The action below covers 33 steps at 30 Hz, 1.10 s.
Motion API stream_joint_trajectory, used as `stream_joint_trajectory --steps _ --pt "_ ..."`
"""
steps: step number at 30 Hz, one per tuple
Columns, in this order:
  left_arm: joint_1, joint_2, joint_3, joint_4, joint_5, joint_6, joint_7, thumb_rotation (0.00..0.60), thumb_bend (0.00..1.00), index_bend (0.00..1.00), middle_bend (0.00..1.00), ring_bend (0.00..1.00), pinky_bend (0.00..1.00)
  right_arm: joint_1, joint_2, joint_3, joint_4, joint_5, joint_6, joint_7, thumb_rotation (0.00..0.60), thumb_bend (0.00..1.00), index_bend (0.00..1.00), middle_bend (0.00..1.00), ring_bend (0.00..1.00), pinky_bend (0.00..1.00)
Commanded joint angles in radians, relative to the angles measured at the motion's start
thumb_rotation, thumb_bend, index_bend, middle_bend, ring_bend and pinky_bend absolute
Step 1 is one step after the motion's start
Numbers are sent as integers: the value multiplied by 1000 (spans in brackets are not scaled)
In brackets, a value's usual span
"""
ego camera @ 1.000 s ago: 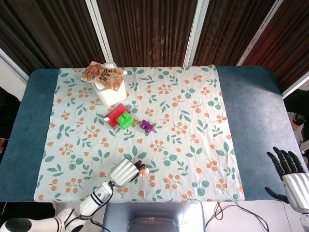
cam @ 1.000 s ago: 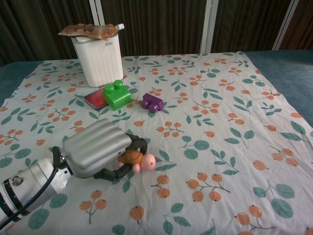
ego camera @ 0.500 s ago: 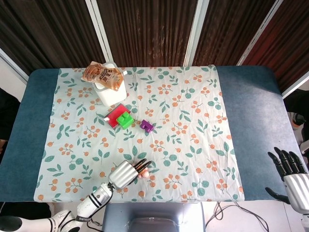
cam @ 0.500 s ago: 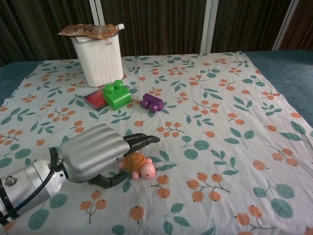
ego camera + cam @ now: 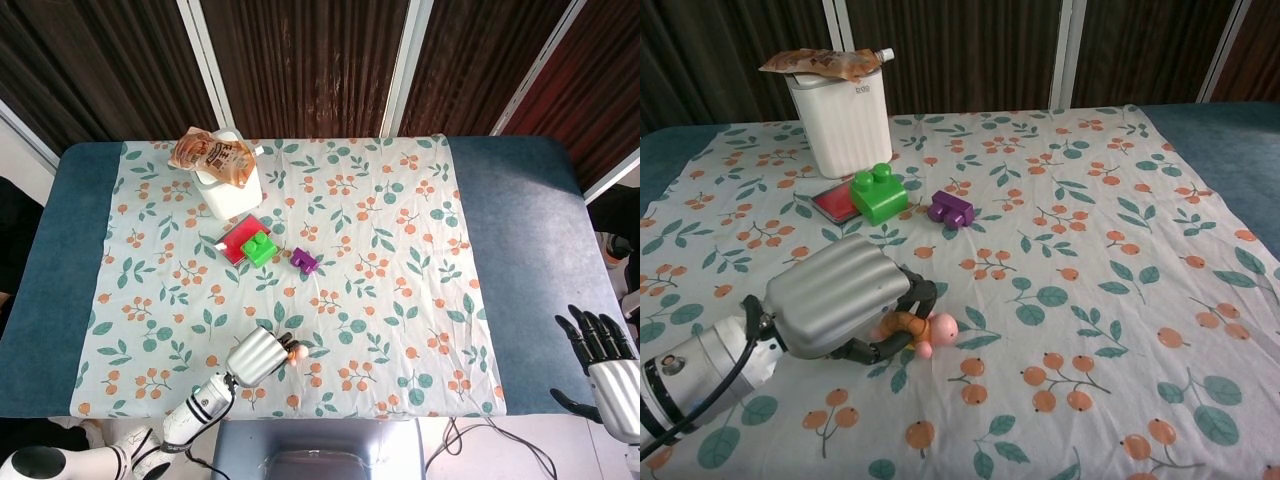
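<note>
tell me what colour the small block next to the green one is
Purple; the small block shows best in the chest view.

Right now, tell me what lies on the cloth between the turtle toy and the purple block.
Nothing: only bare floral cloth separates the turtle toy, gripped by the left hand, from the purple block. The chest view shows it best.

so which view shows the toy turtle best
The chest view: the toy turtle is large there, pink head and brown shell visible, held in the left robot hand. The head view shows only a tiny pink-orange speck beside that hand.
</note>
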Motion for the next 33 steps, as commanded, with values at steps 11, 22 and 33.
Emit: stream_joint_trajectory --steps 11,22,33 --pt "-9 1 17 -1 -9 -16 -40 600 420 175 370 942 1000 0 0 0 2 -2 -2 0 600 205 0 0 0 0" --pt "9 83 30 -145 -8 -6 43 600 387 0 1 915 989 -6 -2 -6 3 -16 8 -3 600 205 0 0 0 0" --pt "239 537 178 -566 -67 236 0 600 382 0 12 59 270 -4 -12 -9 4 -21 -2 -31 600 206 0 0 0 0"
